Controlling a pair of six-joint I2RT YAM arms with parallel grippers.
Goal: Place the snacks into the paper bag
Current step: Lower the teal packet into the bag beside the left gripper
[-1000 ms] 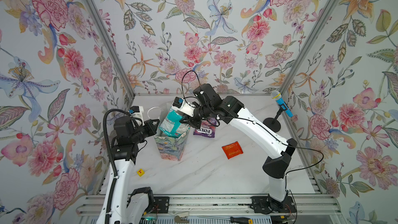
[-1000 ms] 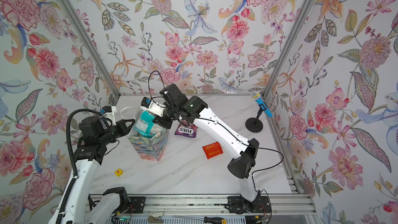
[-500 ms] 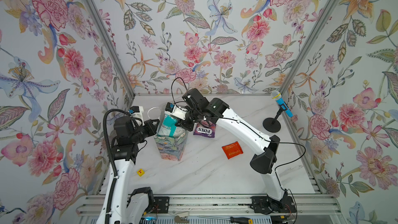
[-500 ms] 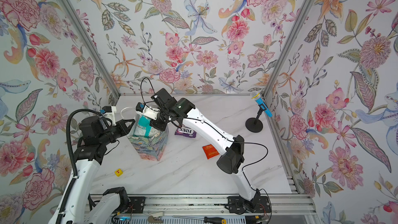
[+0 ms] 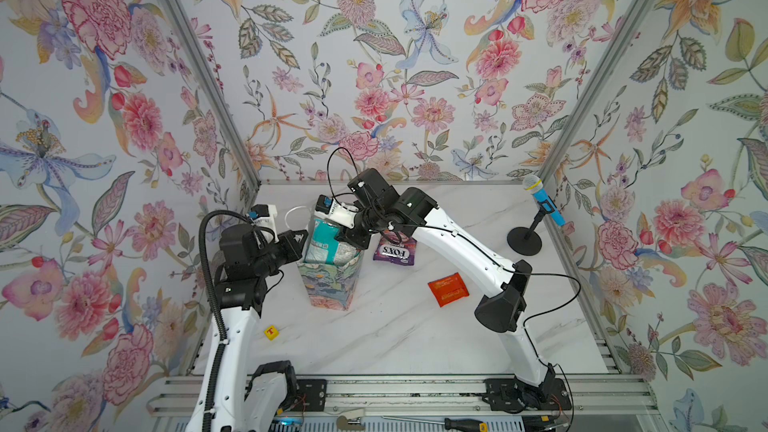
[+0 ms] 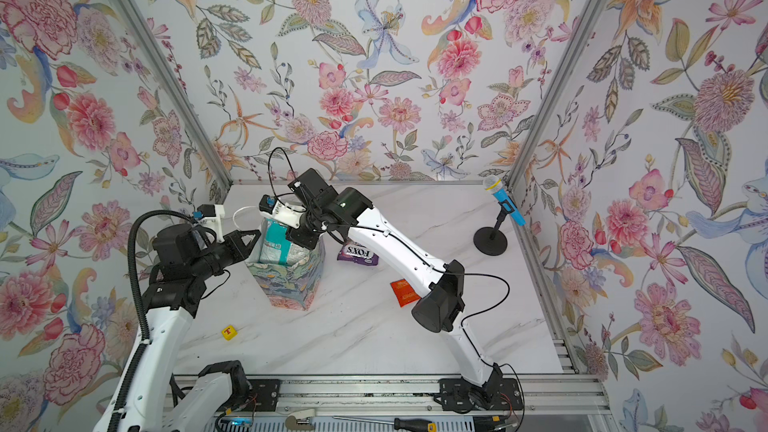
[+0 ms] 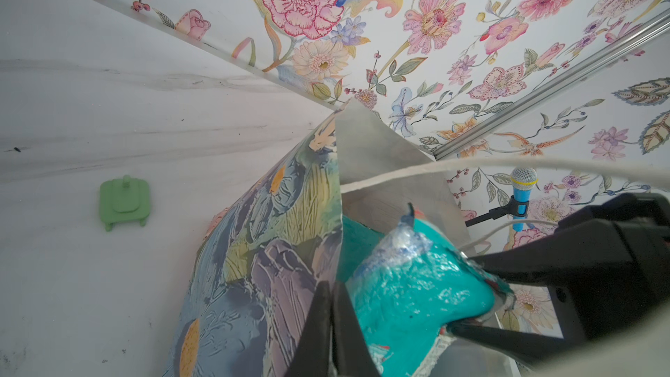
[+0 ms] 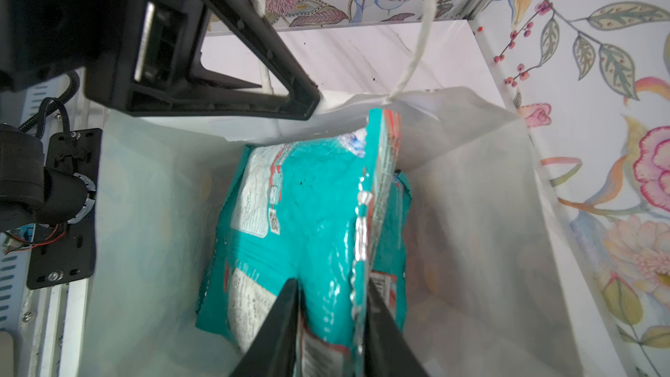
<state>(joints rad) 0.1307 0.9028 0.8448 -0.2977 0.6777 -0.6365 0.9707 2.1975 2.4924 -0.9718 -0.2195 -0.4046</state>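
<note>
Left of centre in both top views, the paper bag (image 5: pixel 328 286) is pinched at its rim by the left gripper (image 7: pixel 333 293). A teal packet (image 8: pixel 319 212) is stood inside, straddled by the right gripper (image 8: pixel 331 295); whether it is clamped cannot be told.

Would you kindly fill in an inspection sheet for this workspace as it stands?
Surface: white marble-look tabletop, no spills seen.
Job's things: paper bag upright; teal packet standing in it, top poking out; purple FOX'S packet and red-orange sachet lying on the tabletop.
Clutter: yellow cube, toy microphone on a stand, small green toy, screwdriver on the front rail.
Grippers: left gripper pinched shut on the bag's rim; right gripper straddles the teal packet, grip unclear.
Cables: black cable looping above the right wrist; ribbed conduit along the left arm.
Surroundings: floral wallpaper on three sides.
</note>
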